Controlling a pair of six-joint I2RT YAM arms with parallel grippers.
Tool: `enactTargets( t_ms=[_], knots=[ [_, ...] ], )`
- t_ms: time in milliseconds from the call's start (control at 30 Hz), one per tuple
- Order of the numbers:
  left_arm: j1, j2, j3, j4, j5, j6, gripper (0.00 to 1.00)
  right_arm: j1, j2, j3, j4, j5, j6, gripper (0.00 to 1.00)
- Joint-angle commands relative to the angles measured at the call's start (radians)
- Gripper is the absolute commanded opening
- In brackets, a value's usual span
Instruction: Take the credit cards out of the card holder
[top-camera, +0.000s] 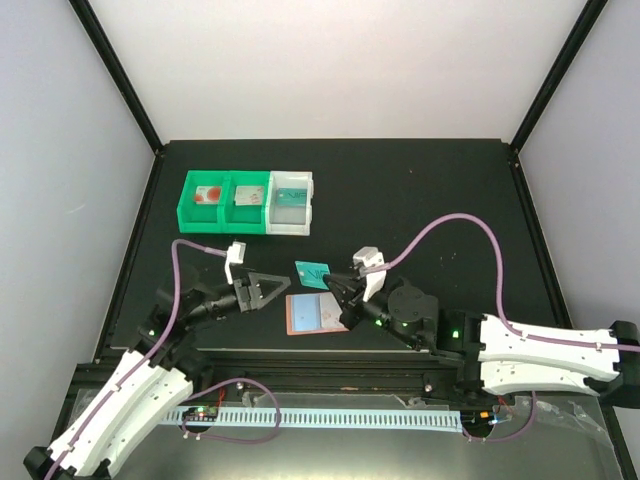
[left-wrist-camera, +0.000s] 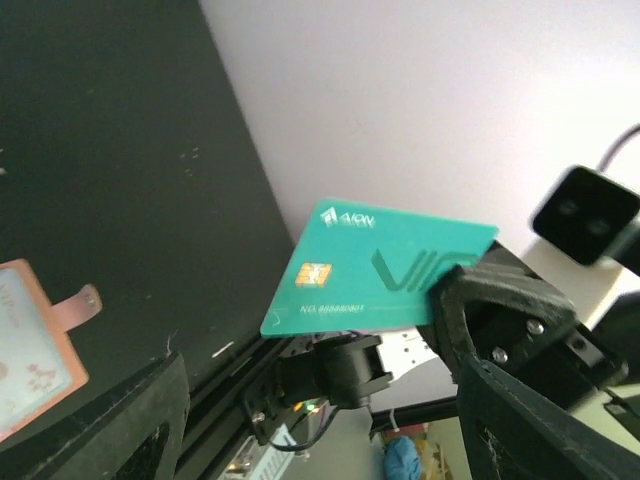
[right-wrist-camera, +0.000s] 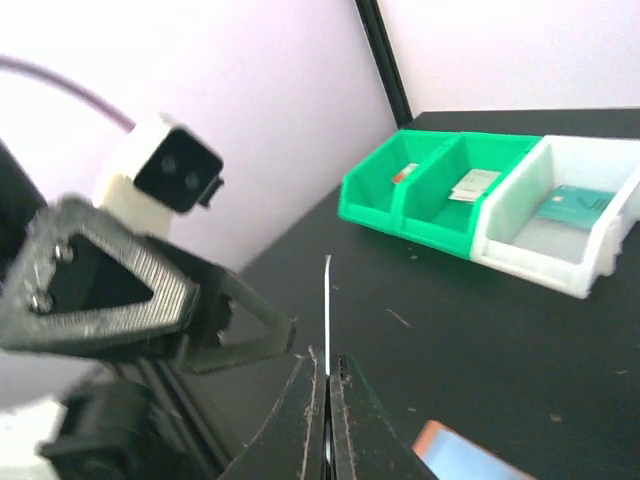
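Right now my right hand (top-camera: 336, 284) is clamped on one end of a teal card (top-camera: 312, 273), holding it up off the desk (top-camera: 450, 200). My left hand (top-camera: 284, 290) sits just left of that card with its fingers spread apart and nothing between them. Can't tell if the tips touch the card. The card holder (top-camera: 316, 314) lies flat on the desk just under my right hand, blue pocket up. Past both hands is a green bin (top-camera: 228, 226) with a red-disc card (top-camera: 209, 194) and a grey card (top-camera: 247, 196) in separate compartments. Touching it is a white bin (top-camera: 290, 226) holding a second teal card (top-camera: 292, 193).
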Motion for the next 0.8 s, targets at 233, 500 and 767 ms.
enactTargets(
  t_ms=[233,500,767],
  knots=[
    [0.006,-0.067,-0.039,0.292,0.086,-0.139,0.60,0.005,-0.074,-0.090,0.311,0.029,0.459,0.01],
    [0.005,0.001,-0.052,0.361,0.135,-0.185,0.55,0.005,-0.065,-0.130,0.377,0.018,0.532,0.01],
    [0.005,0.013,-0.083,0.392,0.115,-0.216,0.50,0.005,-0.058,-0.163,0.429,0.002,0.578,0.01]
  ],
)
